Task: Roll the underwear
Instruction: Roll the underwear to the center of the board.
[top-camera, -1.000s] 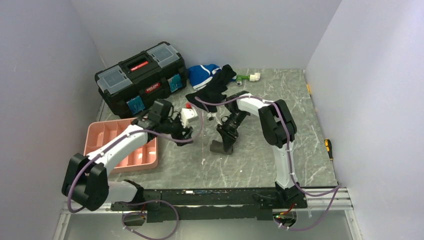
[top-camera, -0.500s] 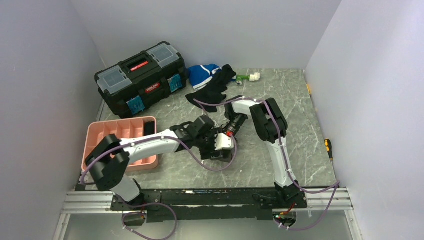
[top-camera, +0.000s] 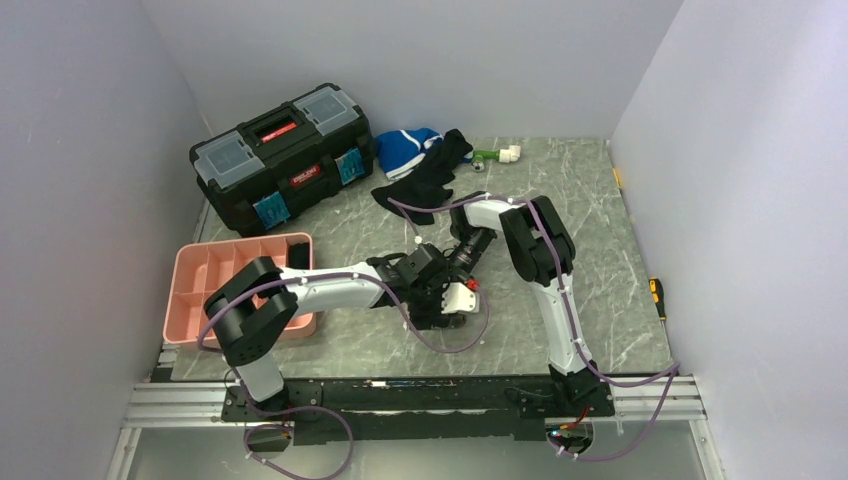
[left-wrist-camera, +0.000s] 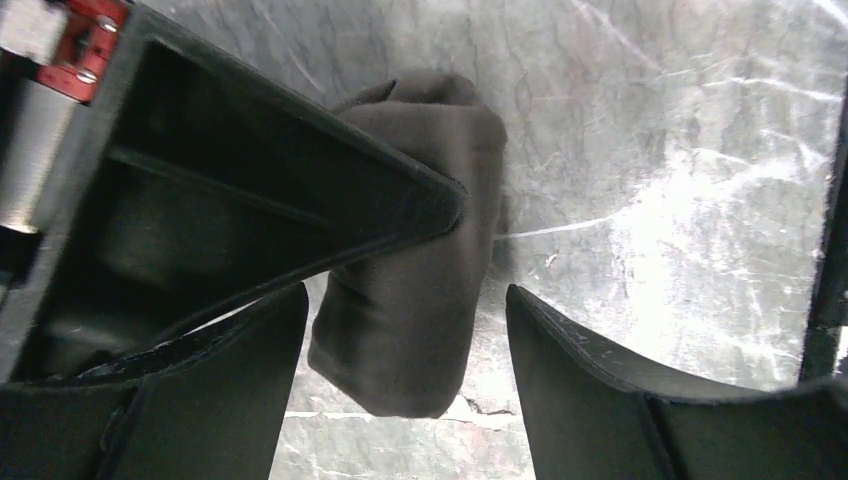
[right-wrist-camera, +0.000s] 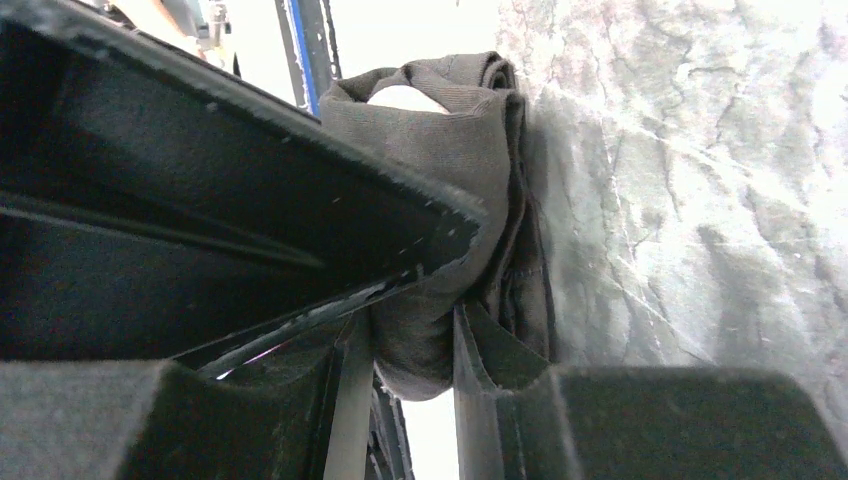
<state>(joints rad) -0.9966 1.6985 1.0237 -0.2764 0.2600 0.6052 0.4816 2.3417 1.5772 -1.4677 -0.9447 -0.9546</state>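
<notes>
— Underwear (left-wrist-camera: 440, 130): rolled yet?
— Looks so. Pinched at one end in the nearly closed right gripper (right-wrist-camera: 405, 350), as a tight dark bundle.
— Left gripper (left-wrist-camera: 405, 295)?
— Spread wide, straddling the bundle, clamping nothing.
— Where?
— Near the middle of the table (top-camera: 600, 250), toward its near edge.
— Left to do?
— Likely only handing over and stowing, maybe in the pink tray (top-camera: 190, 290) at the left edge.
— Versus a second ago?
— Back then hung by the tray, jaws narrower; now reaches across.

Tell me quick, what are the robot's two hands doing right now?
Left gripper: open around the rolled underwear, not gripping it.
Right gripper: closed, holding the underwear.
</notes>
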